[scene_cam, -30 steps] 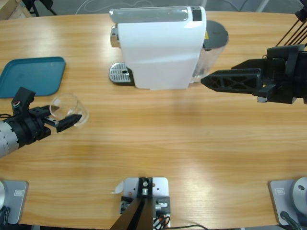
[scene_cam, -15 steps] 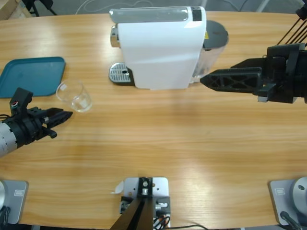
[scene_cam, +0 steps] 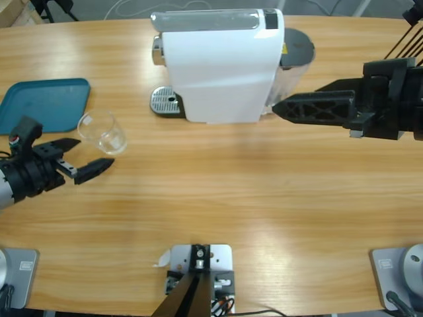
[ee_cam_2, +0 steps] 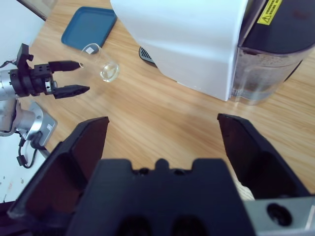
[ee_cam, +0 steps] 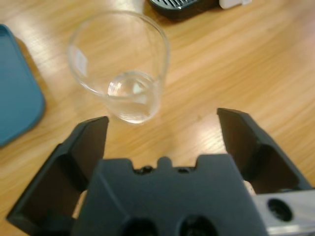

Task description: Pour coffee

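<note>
It looked like a robotics lab: two arms worked a long wooden desk (scene_cam: 218,191), with a white coffee machine (scene_cam: 221,66) at 12 o'clock, a blue tray (scene_cam: 46,102) at 9 o'clock, and cables (scene_cam: 149,6) trailing behind.

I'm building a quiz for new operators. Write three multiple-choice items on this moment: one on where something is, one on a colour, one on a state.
1. Where does the glass stand?
A. On the tray
B. On the table, just right of the tray
C. Under the machine's spout

2. What colour is the tray?
A. Teal blue
B. Red
C. White

3. How is the left end effector?
A. Shut on the glass
B. Open, just short of the glass
C. Shut, empty

Answers:
1. B: the high view shows it on bare wood beside the tray's edge, left of the coffee machine.
2. A: it looks teal in the high and left wrist views.
3. B: the left wrist view shows the jaws spread with the glass ahead of them, untouched.
</note>
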`<action>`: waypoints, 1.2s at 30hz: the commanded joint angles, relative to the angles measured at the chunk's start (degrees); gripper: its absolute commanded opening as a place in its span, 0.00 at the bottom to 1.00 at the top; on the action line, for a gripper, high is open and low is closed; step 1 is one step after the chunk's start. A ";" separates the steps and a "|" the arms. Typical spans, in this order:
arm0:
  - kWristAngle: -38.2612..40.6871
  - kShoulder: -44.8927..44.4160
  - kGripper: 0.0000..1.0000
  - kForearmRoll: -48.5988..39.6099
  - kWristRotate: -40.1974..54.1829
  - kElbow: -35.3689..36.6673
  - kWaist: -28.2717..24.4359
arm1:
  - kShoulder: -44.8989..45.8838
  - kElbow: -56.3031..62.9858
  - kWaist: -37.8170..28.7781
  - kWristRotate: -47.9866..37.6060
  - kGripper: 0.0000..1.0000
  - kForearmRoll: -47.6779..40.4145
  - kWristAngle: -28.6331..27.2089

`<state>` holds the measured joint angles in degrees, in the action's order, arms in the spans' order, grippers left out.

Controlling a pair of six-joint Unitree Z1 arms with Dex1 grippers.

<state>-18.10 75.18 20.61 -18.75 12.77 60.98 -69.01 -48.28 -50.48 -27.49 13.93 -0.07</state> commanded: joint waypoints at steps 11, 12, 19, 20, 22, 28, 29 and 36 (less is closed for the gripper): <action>2.64 5.31 1.00 -5.09 5.65 6.83 -7.98 | -3.53 1.96 -0.41 -0.99 1.00 -1.35 0.25; 2.58 5.93 1.00 -5.06 5.95 6.83 -8.35 | -3.67 1.89 -0.41 -0.99 1.00 -1.36 0.27; 2.71 11.64 1.00 -1.00 7.06 6.90 -9.30 | -3.46 1.93 -0.41 -0.99 1.00 -0.87 1.11; 2.79 11.40 1.00 -0.40 7.11 7.01 -9.30 | -3.44 1.82 -0.41 -0.99 1.00 -0.84 1.13; 2.78 10.45 1.00 -0.26 7.15 7.23 -9.30 | -3.71 1.56 -0.41 -0.99 1.00 -0.85 1.13; 2.83 4.05 1.00 -0.80 8.27 7.25 -9.30 | -4.62 1.61 -0.41 -0.99 1.00 -2.07 0.72; 2.81 1.57 1.00 -2.12 8.71 7.48 -9.30 | -4.44 1.66 -0.41 -0.99 1.00 -2.07 0.67; 2.65 -14.14 0.99 -19.52 9.36 10.78 -9.04 | -4.00 2.23 -0.41 -0.94 1.00 -3.21 0.58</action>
<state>-15.85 73.33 12.94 -10.16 21.90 52.11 -71.69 -47.87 -50.48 -27.84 11.98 0.07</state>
